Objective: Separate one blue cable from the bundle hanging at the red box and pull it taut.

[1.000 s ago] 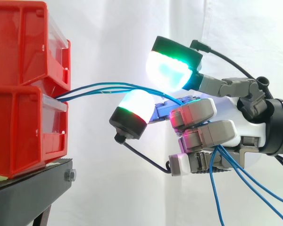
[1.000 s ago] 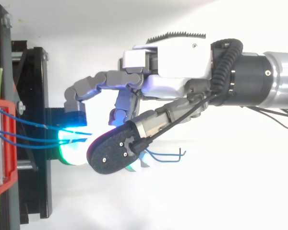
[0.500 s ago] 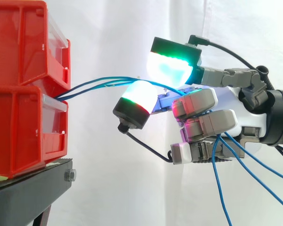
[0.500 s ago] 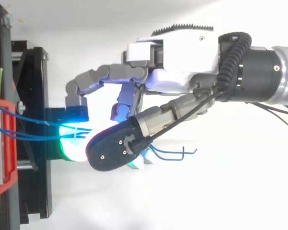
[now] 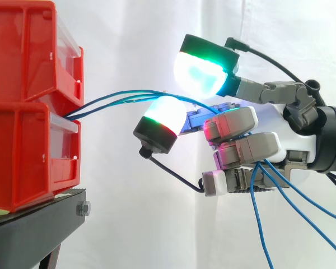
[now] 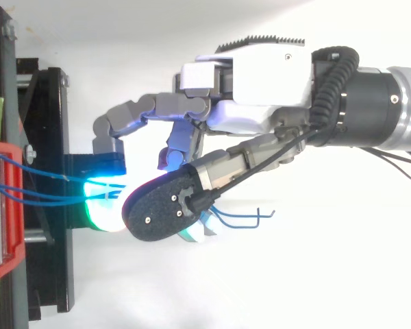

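Looking level from the side, I see two red bins [image 5: 22, 101] stacked at the left on a black stand [image 5: 33, 224], with a white curtain [image 5: 134, 33] behind everything. The blue cables [image 5: 115, 97] come out of the gap between the upper and the lower bin and run to the right in a shallow upward bow, not in a straight line, staying close together as a bundle. The hand [image 5: 252, 147] reaches in from the right, well apart from the bins. The cables pass between two of its fingertips [image 5: 201, 70], one glowing cyan and green above them and one glowing white with a red band just below. Behind those pads the other fingers are curled in over the strands, so the hand is closed round the cables. Under the curled fingers the strands come out again and hang away toward the lower right, spreading apart as they drop. I cannot tell whether any one strand is held apart from the others inside the grip. From above, the red bin sits at the left edge on the stand [image 6: 51, 274], and the cables [image 6: 55, 199] cross the gap from it to the glowing pads. The hand [image 6: 260, 89] lies along the picture from the right, fingers bent down and inward over the cables. Short loose blue ends stick out beside the palm.
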Robot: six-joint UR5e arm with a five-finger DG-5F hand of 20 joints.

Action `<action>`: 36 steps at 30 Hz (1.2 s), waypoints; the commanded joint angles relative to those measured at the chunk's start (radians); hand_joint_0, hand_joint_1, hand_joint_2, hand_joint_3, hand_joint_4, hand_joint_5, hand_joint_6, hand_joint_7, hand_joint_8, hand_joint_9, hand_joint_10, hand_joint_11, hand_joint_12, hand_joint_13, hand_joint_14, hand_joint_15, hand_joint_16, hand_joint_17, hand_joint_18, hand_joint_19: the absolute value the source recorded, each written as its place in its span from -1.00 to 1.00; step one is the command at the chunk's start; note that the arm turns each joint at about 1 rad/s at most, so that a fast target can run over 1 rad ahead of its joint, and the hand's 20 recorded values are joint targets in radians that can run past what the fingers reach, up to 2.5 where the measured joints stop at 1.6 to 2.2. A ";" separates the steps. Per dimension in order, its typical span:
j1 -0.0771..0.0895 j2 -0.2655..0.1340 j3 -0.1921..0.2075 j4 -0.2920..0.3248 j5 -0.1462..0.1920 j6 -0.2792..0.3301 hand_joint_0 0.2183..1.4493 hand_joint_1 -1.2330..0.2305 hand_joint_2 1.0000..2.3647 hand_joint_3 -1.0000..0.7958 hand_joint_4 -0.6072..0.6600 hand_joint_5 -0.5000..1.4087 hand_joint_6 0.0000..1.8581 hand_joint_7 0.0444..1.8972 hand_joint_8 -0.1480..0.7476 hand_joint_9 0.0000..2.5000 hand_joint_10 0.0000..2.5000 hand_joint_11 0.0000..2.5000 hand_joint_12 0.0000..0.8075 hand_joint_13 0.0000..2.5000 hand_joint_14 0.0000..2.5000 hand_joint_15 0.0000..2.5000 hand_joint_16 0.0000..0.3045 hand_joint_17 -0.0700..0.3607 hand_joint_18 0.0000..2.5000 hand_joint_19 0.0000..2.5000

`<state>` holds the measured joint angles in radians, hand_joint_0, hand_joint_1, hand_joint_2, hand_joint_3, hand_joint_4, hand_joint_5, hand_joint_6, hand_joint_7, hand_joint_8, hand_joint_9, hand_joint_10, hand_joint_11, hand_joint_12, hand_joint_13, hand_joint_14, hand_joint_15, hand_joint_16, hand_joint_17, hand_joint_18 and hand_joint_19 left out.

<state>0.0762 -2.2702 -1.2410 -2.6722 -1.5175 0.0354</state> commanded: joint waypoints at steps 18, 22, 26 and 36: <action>0.004 0.001 0.000 0.002 0.003 -0.002 -0.06 -0.47 -0.99 -0.37 0.28 -0.64 -0.31 0.29 0.07 -0.09 -0.98 -0.18 -0.10 0.11 -0.98 -0.11 -0.74 -0.26 -0.24 -0.53; 0.004 0.000 0.000 0.002 0.003 -0.002 -0.21 -0.47 -1.00 -0.44 0.31 -0.67 -0.18 0.10 0.09 -0.10 -0.98 -0.16 -0.08 0.11 -0.98 -0.10 -0.74 -0.26 -0.22 -0.54; 0.004 0.000 0.000 0.002 0.003 -0.002 -0.45 -0.32 -1.00 -0.44 0.33 -0.66 -0.17 0.07 0.15 -0.02 -0.98 -0.17 -0.06 0.14 -0.98 -0.09 -0.72 -0.24 -0.20 -0.51; 0.004 0.000 0.000 0.002 0.003 -0.002 -0.31 -0.08 -0.97 -0.13 0.26 -0.65 -0.16 0.15 0.17 0.01 -0.98 -0.17 -0.07 0.14 -0.98 -0.14 -0.71 -0.21 -0.18 -0.48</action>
<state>0.0803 -2.2701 -1.2410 -2.6707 -1.5140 0.0337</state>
